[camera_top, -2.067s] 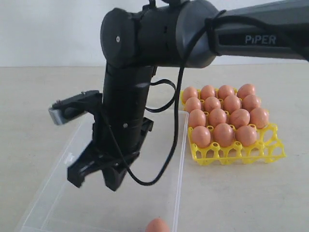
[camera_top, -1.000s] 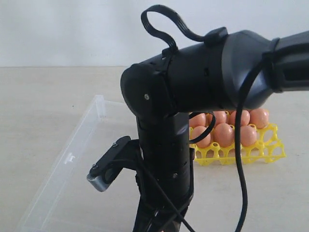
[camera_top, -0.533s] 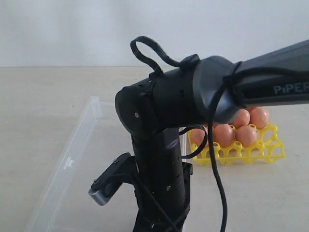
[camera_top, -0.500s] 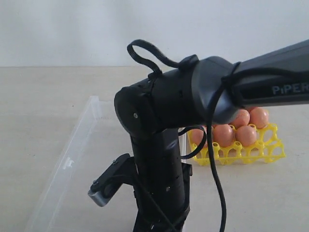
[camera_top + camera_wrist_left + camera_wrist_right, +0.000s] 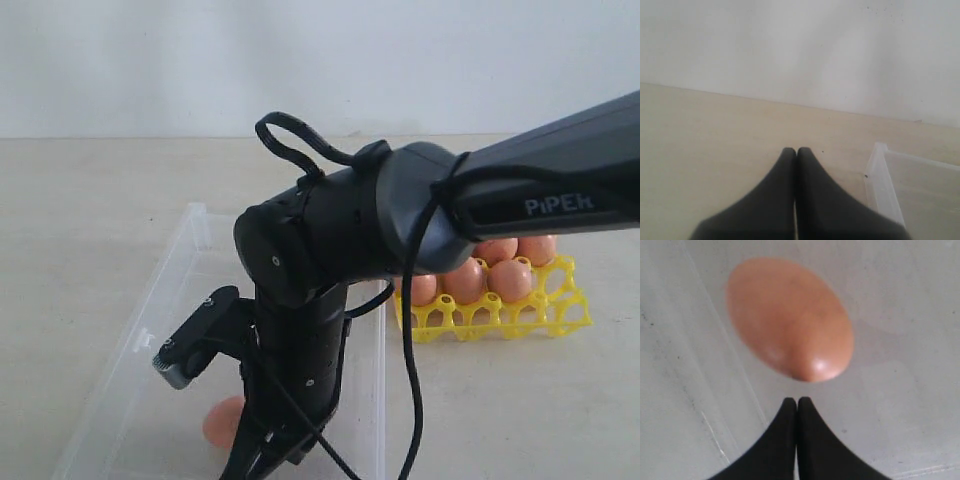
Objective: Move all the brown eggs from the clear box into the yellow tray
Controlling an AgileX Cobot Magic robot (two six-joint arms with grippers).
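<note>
One egg point(image 5: 222, 422) down on the floor of the box point(image 5: 165, 275), near the front end. Brown, lying on its side.

Just beside it, the right gripper point(image 5: 262, 458), black, pointing down into the box. Shut tight, both tips pressed together, nothing held between them. In the right wrist view, the right gripper point(image 5: 797, 401) aimed at the egg point(image 5: 790, 320), tips just short of the shell, with a thin gap in between. Not touching, as far as can be seen.

Big black arm point(image 5: 520, 200) stretched in from the right and bent down at the wrist. On its side, a small camera point(image 5: 185, 355). Down past it, a black cable point(image 5: 408, 380), hanging loose.

To the right of the box, on the table point(image 5: 80, 200), the tray point(image 5: 500, 318), bright yellow. Some eggs point(image 5: 510, 280) sitting in its cups, a few in plain sight, the others hidden behind the arm. Empty front row of cups.

Left gripper point(image 5: 796, 150) seen only in the left wrist view. Shut too, tips together, holding nothing. Points out across the table toward a white wall point(image 5: 790, 45). Close by, one clear corner of the box point(image 5: 885, 185).
</note>
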